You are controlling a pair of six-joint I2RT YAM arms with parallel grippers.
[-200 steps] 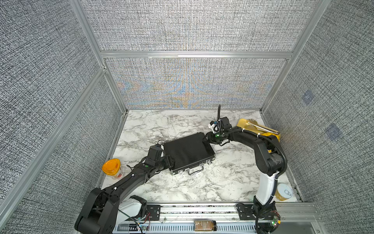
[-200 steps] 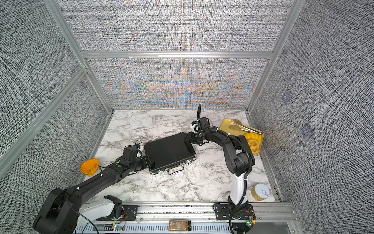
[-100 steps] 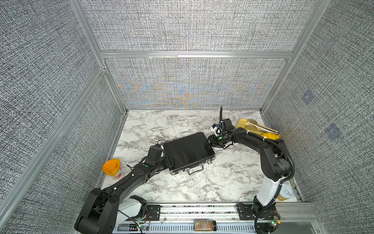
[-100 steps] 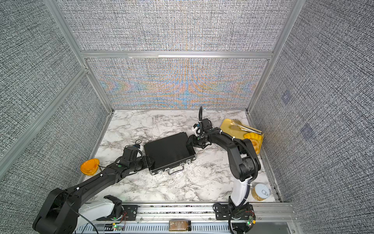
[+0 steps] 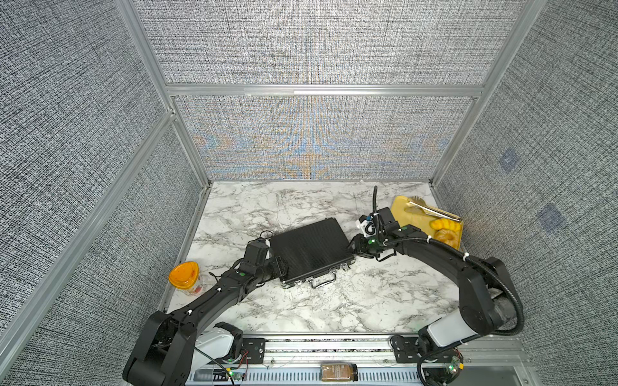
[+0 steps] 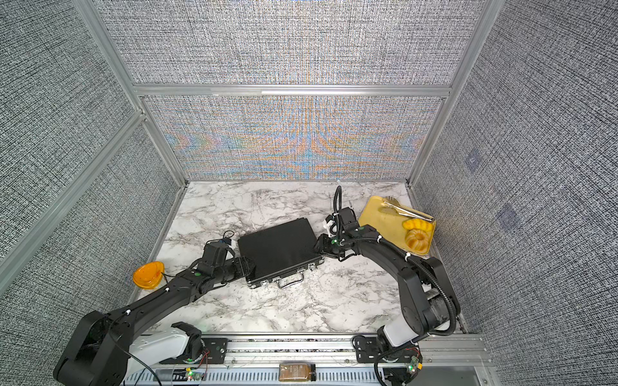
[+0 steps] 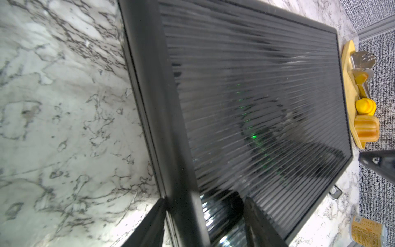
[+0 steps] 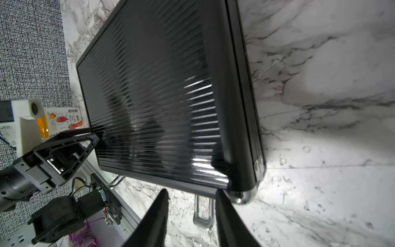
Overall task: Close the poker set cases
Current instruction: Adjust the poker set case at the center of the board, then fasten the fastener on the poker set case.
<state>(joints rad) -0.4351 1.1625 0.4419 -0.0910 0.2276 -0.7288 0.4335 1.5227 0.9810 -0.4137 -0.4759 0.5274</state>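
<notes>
One case (image 5: 311,249), between left gripper (image 5: 283,267), right gripper (image 5: 352,249)

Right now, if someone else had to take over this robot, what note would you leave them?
Left gripper: jaws apart astride the poker set case's left edge; grip unclear.
Right gripper: open, at the case's front right corner.
Case: flat on the marble table, lid down.
Done: lid closed.
Left: the latch beside the right gripper looks unfastened; check both latches.

The case (image 5: 311,249) lies centred on the table (image 5: 301,307); tray (image 5: 406,217) behind-right; jar (image 5: 184,279) front-left.
</notes>
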